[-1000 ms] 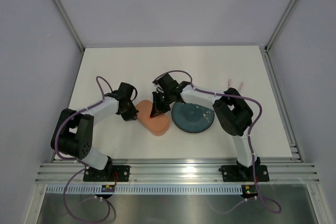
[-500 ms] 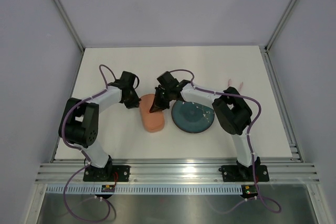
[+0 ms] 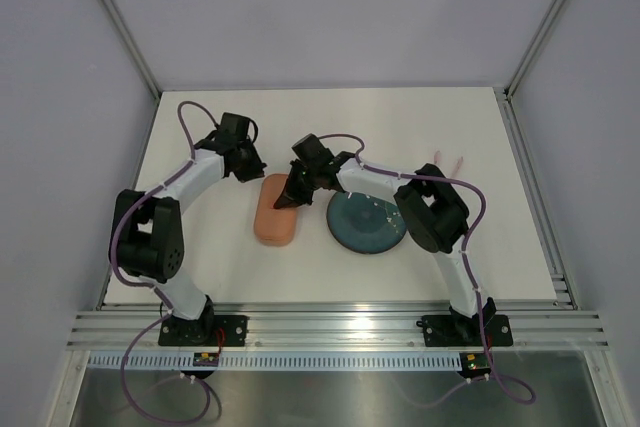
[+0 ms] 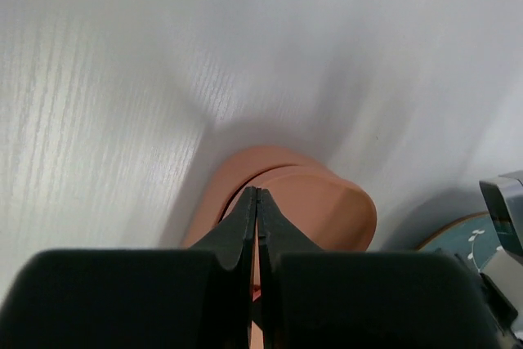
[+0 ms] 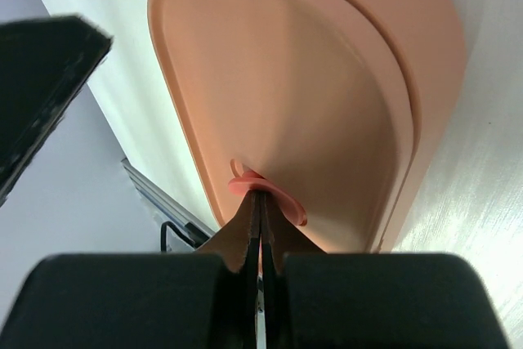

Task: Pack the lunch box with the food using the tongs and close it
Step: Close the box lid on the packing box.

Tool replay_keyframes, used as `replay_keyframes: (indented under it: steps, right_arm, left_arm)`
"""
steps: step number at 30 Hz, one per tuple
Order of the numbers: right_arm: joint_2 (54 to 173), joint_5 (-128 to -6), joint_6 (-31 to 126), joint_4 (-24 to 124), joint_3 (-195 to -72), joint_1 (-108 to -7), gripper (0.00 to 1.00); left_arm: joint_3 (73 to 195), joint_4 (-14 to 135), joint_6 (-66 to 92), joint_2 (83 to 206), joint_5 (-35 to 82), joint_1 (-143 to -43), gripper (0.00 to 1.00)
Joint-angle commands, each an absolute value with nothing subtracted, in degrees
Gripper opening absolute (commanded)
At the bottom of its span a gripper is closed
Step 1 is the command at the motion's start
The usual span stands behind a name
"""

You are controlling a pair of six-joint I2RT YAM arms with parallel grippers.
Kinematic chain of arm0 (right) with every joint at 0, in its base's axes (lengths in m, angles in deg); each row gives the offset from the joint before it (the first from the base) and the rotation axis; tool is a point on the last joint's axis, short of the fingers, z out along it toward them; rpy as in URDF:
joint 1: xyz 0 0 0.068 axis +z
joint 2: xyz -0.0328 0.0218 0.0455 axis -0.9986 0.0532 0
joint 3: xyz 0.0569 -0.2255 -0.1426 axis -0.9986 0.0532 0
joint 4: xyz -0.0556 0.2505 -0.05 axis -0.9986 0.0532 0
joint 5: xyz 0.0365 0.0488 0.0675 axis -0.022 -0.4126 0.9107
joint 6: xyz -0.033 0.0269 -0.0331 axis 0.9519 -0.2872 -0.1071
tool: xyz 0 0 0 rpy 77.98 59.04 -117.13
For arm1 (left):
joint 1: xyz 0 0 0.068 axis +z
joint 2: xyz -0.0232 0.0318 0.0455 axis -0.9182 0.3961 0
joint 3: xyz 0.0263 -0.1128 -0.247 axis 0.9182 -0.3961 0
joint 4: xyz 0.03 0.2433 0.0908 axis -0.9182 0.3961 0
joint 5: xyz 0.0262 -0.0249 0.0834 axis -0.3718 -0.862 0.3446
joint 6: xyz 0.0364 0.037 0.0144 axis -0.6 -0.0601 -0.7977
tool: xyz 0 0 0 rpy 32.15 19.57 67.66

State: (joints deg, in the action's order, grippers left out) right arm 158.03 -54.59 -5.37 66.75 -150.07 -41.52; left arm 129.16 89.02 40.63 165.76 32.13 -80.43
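Note:
The salmon-pink lunch box lies on the white table with its lid on, left of the teal plate. My right gripper is shut, its tips pressed against the small red mark on the lid; I cannot tell whether they pinch it. My left gripper is shut and empty, just off the box's far end, and the box shows beyond its tips. The pale tongs lie on the table to the right, behind the right arm. The food is out of view.
A round teal plate sits right of the box under the right arm, and its edge shows in the left wrist view. The left gripper's black body fills the upper left of the right wrist view.
The lunch box has slid left and turned more upright on the table. My right gripper moved left with it, and the left gripper drew back toward the far side.

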Motion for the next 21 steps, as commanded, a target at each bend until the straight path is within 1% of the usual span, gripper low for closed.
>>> replay_keyframes:
  steps: [1, 10, 15, 21]
  right_arm:
    - [160.0, -61.7, -3.2, 70.6, -149.3, -41.0, 0.0]
    - [152.8, -65.9, 4.7, 73.6, -152.3, -41.4, 0.0]
    - [151.7, -68.7, 8.3, 76.4, -155.4, -41.4, 0.0]
    - [153.1, -67.1, 9.5, 77.4, -157.3, -41.6, 0.0]
  left_arm:
    - [131.2, 91.5, 37.9, 160.6, 30.0, -79.9, 0.0]
    - [125.9, 94.0, 38.5, 152.9, 29.9, -79.9, 0.0]
    - [125.6, 95.4, 37.3, 150.3, 29.7, -79.9, 0.0]
    - [122.8, 94.7, 37.3, 149.7, 26.9, -79.9, 0.0]
